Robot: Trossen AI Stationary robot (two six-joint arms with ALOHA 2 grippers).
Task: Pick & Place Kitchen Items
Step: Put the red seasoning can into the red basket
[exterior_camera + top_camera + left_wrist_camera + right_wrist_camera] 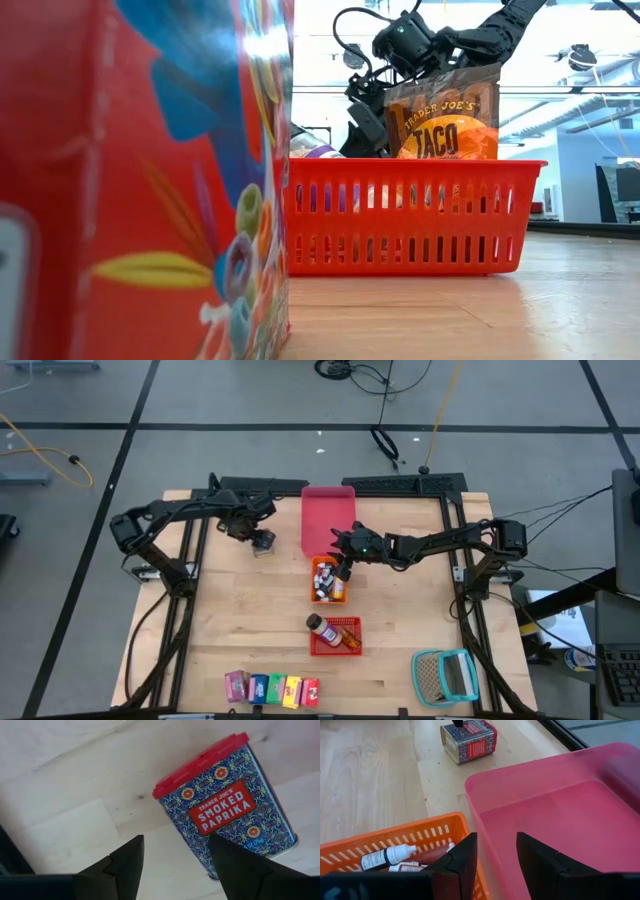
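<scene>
The left wrist view shows what the view from above cannot: the words on the smoked paprika tin (227,810). It is blue with a red lid and a red label, and it lies on the light wood worktop (65,785). The left hand (175,865) is open. Its two dark fingers (125,862) stand apart just in front of the tin, and they do not hold it. From above, the left hand (256,536) is near the back left of the worktop, right over the tin, with the arm bent and reaching in from the left.

The right wrist view shows inside the orange basket (427,832). A tiny bottle with a white cap (387,857) lies in there. Next to the basket is the pink tray (560,815). The right hand (497,857) points at a slant over the edge where the basket and tray meet. Its fingers are a little apart, with nothing seen between them. From above, the right hand (345,556) hangs at the back end of the orange basket, with its arm stretched in from the right.

The low view shows a taco seasoning packet (445,122) standing in the red basket (415,215). A red cereal carton (140,180) fills the left side, very close.

From above, a row of small cartons (271,688) sits at the front edge, and a teal mesh item (446,675) lies at the front right.
</scene>
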